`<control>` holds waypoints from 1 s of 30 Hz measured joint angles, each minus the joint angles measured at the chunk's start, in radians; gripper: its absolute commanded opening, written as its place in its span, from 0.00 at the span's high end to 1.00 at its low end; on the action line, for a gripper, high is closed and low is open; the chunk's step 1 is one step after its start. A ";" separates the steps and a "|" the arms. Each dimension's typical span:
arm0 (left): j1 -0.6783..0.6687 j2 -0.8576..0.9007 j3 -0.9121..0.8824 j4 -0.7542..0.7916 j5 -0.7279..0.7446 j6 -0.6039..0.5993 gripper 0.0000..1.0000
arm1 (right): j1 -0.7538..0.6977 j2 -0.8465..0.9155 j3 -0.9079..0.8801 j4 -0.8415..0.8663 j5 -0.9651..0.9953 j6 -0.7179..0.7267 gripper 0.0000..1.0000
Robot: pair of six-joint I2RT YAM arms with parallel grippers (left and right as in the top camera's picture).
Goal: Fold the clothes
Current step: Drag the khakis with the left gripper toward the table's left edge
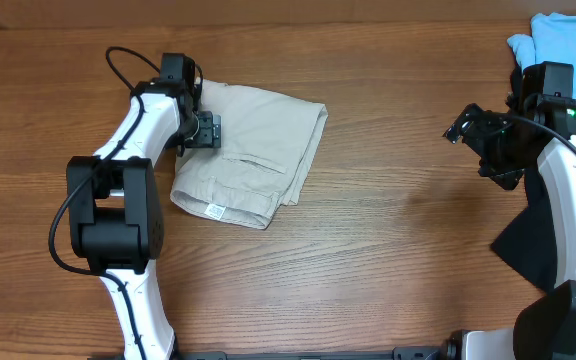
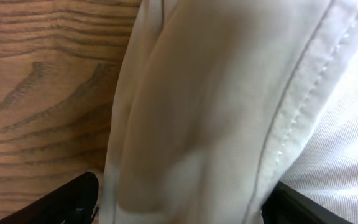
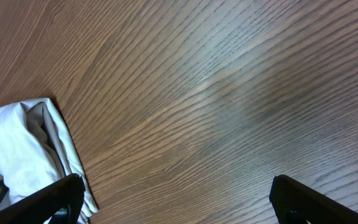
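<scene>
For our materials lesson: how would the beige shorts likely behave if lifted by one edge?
Probably floppy: the shorts lie in soft, creased folds, so the layers would likely droop apart. Probably light too; the cloth looks thin.

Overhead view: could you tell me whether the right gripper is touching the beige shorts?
No, the right gripper hangs over the bare table, well to the right of the shorts.

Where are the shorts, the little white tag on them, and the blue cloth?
shorts [image 1: 263, 130], overhead view, middle of the folded fabric.
white tag [image 1: 214, 210], overhead view, centre of the tag.
blue cloth [image 1: 568, 40], overhead view, the part showing at the picture's top right corner.
</scene>
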 measured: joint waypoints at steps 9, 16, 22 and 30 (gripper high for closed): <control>-0.003 -0.002 -0.021 0.014 0.051 -0.011 0.82 | 0.000 0.000 0.000 0.000 0.000 0.000 0.00; -0.002 -0.008 -0.014 -0.022 0.043 -0.010 0.96 | 0.000 0.000 0.000 0.000 0.000 0.000 0.00; 0.001 0.001 0.056 -0.172 -0.064 -0.011 0.96 | 0.000 0.000 0.000 0.000 0.000 0.000 0.00; 0.010 0.015 0.196 -0.264 -0.396 -0.011 0.96 | 0.000 0.000 0.000 0.000 0.000 0.000 0.00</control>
